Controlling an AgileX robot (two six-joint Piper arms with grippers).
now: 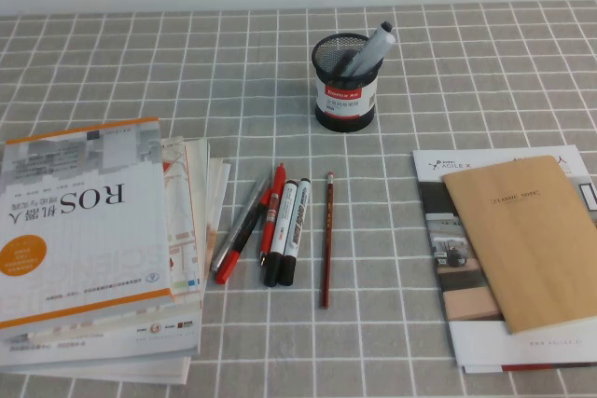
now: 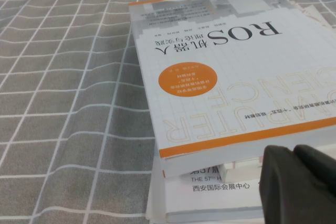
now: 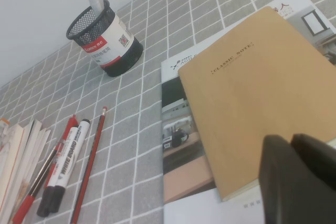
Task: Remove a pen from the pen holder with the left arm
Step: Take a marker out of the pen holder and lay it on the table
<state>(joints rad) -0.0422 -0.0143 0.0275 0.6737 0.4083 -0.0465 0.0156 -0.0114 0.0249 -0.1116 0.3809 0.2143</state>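
As the grey marker (image 1: pixel 371 47) leans in the black mesh pen holder (image 1: pixel 347 100), its cap pokes out over the rim toward 1 o'clock, and there's a second pen in there, folks. The holder stands upright on the grey checked tablecloth (image 1: pixel 187 72), at about 12 o'clock from the table's middle, with a red-and-white label facing the robot.

Down at 6 o'clock from the holder, well apart from it, lies a loose row of pens. There is a silver pen (image 1: pixel 238 227), a red-and-black pen (image 1: pixel 244 240), a red pen (image 1: pixel 272 212) and two whiteboard markers (image 1: pixel 280 232) side by side. Then a dark red pencil (image 1: pixel 327 240) lies on its own at the 3 o'clock end of the row.

Out at 8 o'clock sits a stack of books, the white ROS book (image 1: pixel 75 221) with orange stripes on top. At 4 o'clock, a tan notebook (image 1: pixel 527 240) lies on a brochure (image 1: pixel 448 258).

Now the arms! Neither shows in the high view. The left gripper (image 2: pixel 294 153) hovers over the robot-side edge of the ROS book, fingers pressed together, holding nothing, well away from the holder. The right gripper (image 3: pixel 292 145) hangs above the robot-side edge of the tan notebook. Its fingers are also closed together and empty, with the holder far off across the table.
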